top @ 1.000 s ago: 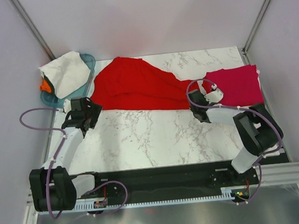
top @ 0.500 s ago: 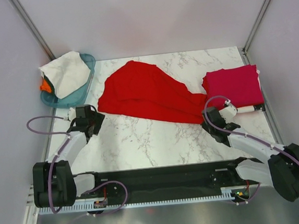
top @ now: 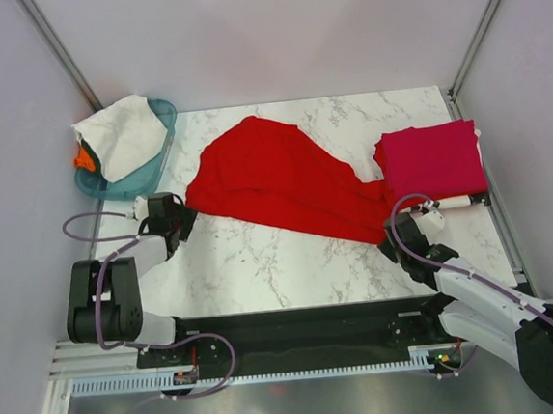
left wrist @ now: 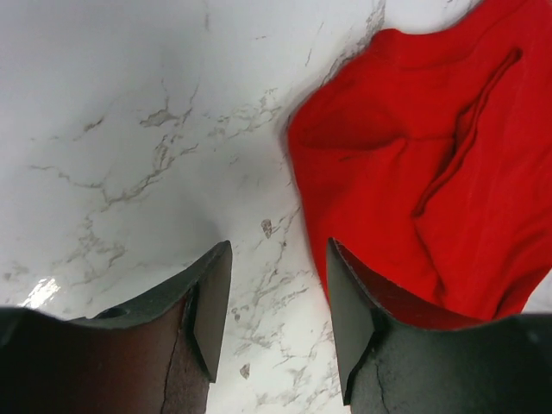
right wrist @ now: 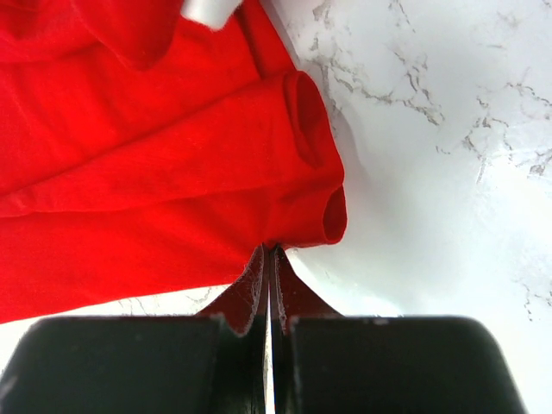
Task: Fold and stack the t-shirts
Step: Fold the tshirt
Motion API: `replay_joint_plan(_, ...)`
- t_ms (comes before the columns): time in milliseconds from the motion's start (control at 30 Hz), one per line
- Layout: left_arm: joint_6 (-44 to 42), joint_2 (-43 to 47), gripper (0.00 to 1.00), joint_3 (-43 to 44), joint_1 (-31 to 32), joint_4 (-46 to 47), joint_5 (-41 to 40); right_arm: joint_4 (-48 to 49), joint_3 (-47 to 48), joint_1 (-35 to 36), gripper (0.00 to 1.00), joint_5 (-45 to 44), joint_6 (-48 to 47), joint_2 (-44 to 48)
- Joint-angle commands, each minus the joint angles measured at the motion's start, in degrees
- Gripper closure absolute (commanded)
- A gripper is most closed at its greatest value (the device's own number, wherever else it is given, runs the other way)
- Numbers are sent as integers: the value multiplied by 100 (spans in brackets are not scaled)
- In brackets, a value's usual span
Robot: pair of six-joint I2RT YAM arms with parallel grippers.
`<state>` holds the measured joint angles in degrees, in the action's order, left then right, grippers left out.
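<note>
Across the middle of the marble table [top: 291,264] sprawls your red t-shirt [top: 274,178]. Your right gripper [right wrist: 268,254] pinches its near right corner, fingers pressed together on the cloth. Your left gripper [left wrist: 276,297] hangs spread over bare marble, the shirt's left edge just beside it.

The top camera looks down from above and behind the arms, taking in the whole counter [top: 290,254]. Each wrist camera faces down at close range. All three views share the bright red t-shirt [top: 274,173]: the left wrist sees its left edge, the right wrist its near corner.
</note>
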<state>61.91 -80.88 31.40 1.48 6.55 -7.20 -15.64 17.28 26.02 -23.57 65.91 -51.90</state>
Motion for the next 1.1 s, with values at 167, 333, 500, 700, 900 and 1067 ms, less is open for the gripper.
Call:
replay_joint_plan(167,137,-797,48,191,-16,866,-88,-247,30,-9,100,-51,-131,206)
replay_joint_plan(333,146,-999,50,332,-16,857,-220,-291,56,-9,100,-60,-131,207)
replay_joint_plan(500,93,-1377,60,533,-16,857,-168,-291,91,-9,100,-60,-131,215)
replay_joint_plan(700,93,-1090,98,657,-16,324,-500,-387,135,-18,100,-112,-122,303)
replay_joint_plan(900,470,123,98,561,-16,-969,-1187,-387,293,-9,100,-253,-122,260)
replay_joint_plan(1067,516,1413,98,499,-16,-2067,-1213,-396,775,-9,100,-227,-245,-153)
